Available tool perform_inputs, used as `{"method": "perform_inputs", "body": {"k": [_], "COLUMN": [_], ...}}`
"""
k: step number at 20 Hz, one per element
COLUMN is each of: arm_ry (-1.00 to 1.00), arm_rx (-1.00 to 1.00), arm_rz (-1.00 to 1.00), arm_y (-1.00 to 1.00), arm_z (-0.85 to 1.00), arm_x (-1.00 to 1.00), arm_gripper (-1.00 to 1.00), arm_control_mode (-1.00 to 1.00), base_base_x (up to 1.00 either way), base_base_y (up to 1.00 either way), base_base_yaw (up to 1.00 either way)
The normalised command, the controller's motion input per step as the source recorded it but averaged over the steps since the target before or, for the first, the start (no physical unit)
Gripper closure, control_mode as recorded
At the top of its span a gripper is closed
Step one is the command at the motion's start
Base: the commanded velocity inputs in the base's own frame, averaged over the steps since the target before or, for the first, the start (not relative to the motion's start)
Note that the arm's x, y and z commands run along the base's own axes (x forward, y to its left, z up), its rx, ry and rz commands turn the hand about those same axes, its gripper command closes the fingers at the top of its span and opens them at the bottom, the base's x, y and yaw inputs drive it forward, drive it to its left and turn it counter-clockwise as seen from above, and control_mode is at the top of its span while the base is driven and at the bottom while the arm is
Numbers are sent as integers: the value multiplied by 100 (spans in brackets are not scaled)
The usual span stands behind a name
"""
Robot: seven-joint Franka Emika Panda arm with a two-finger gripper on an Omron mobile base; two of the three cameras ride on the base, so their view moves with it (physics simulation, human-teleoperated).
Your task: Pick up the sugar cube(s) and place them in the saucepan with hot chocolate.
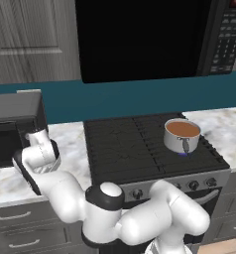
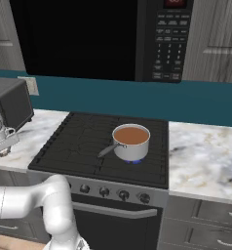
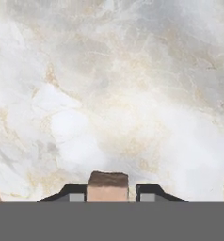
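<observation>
Hand low over counter, fingers flanking sugar cube.

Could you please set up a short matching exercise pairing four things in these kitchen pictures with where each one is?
Things:
1. saucepan
2. sugar cube
3. microwave
4. toaster oven

Places:
A. on the marble counter left of the stove
B. between the two finger tips, in the hand view
C. on a right-hand burner of the black stove
D. mounted above the stove

Pairs: 1-C, 2-B, 3-D, 4-A
</observation>
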Motion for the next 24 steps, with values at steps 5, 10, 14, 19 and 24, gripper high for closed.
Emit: {"method": "perform_inputs", "body": {"k": [5, 10, 14, 19, 24], "arm_ry": [0, -10, -14, -13, -13], "arm_rx": [0, 0, 2, 9, 14], "arm_rz": [0, -1, -26, -36, -38], "arm_y": [0, -22, -80, -100, -100], "arm_z": [0, 9, 52, 65, 79], "arm_x": [-2, -28, -46, -39, -20], "arm_gripper": [100, 100, 100, 100, 100], "arm_control_mode": [-100, -100, -100, -100, -100], "base_base_x": [0, 0, 0, 0, 0], "base_base_y": [0, 0, 0, 0, 0], "base_base_yaw": [0, 0, 0, 0, 0]}}
